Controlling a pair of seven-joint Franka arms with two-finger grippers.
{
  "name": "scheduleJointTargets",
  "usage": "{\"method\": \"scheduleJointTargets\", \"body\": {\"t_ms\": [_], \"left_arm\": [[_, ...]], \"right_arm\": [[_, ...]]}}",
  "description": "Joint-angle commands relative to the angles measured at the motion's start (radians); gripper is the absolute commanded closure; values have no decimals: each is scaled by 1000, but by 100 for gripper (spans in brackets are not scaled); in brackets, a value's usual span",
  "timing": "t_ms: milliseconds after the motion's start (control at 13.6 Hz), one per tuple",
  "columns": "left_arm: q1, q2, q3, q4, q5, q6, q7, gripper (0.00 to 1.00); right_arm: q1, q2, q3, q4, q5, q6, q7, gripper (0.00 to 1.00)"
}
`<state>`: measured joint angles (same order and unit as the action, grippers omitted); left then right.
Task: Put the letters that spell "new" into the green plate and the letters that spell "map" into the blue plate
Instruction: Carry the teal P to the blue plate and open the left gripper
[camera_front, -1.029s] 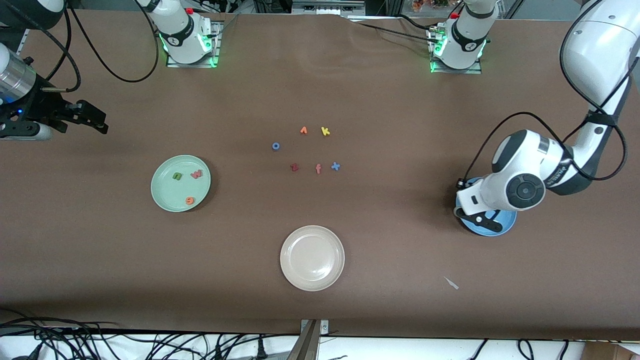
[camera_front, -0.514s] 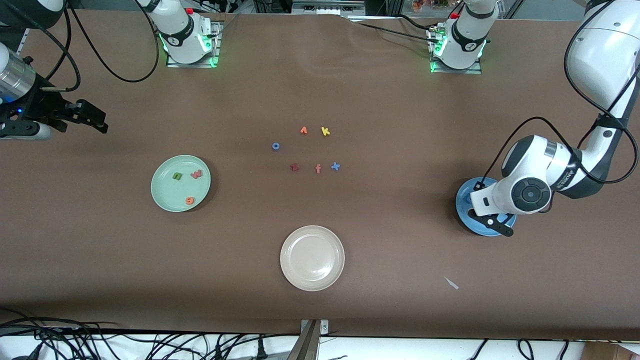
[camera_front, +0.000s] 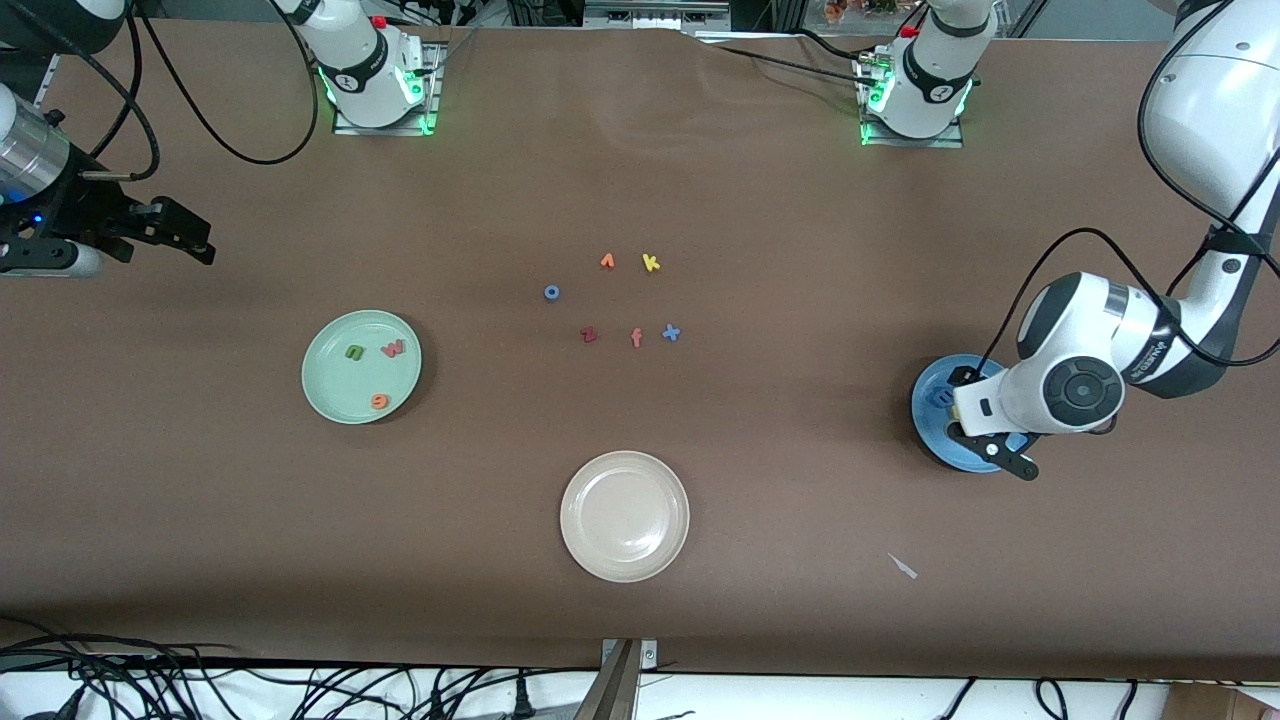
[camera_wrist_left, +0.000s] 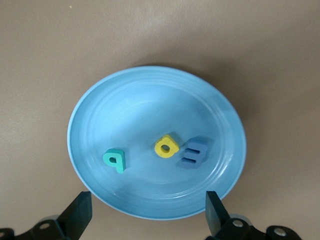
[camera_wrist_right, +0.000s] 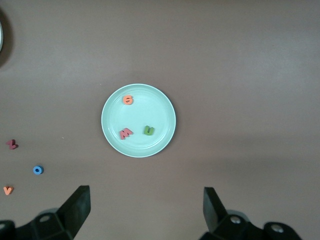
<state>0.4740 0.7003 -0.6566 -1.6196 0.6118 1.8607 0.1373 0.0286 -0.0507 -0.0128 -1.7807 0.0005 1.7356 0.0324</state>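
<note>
The blue plate (camera_wrist_left: 156, 142) sits on the desk (camera_front: 760, 480) toward the left arm's end, and the left wrist view shows all three of its letters lying flat inside: the teal p (camera_wrist_left: 114, 160), the yellow a (camera_wrist_left: 166, 146) near the middle, and the blue m (camera_wrist_left: 193, 152) just beside the a, none touching the rim. The left tool (camera_front: 985, 440) hangs directly over this plate with its jaws spread wide and nothing between them; the letters lie straight below it, apart from both fingers (camera_wrist_left: 77, 215). The green plate (camera_front: 325, 395) rests toward the right arm's end and holds the n (camera_front: 354, 352), the w (camera_front: 393, 348) beside it, and the e (camera_front: 379, 401) nearer the front camera. The right tool (camera_front: 185, 240) waits, open and empty, above bare desk toward the right arm's end, clear of that plate. By the look of it both words are sorted, so the coming move seems to call only for the left tool to draw back off the blue plate toward its own arm's base without brushing its rim. Between the two plates, well apart from both, lie the spare letters: o (camera_front: 551, 292), k (camera_front: 650, 262), an orange pointed letter (camera_front: 607, 261), z (camera_front: 588, 335), f (camera_front: 636, 337) and x (camera_front: 671, 333). A beige plate (camera_front: 625, 515) sits empty nearest the front camera.
</note>
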Motion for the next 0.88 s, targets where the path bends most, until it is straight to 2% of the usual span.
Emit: {"method": "scheduleJointTargets", "body": {"t_ms": [0,294,514,588,808], "left_arm": [[3,-24,-1,27,-52,-40,5,0],[-2,-28,-6,130,-89,-184,7,0],[-14,-77,1,136,-176,-221,-65,0],[-43,-106,37,136,-226,-221,-79,0],[-156,-223,216,99,-417,-221,-79,0]], "right_arm": [[-1,-5,10,12,-10,-8,-3,0],[2,0,10,12,-10,4,-3,0],[2,0,11,12,-8,6,-3,0],[2,0,11,12,-8,2,-3,0],[2,-5,14,12,-8,-2,7,0]]}}
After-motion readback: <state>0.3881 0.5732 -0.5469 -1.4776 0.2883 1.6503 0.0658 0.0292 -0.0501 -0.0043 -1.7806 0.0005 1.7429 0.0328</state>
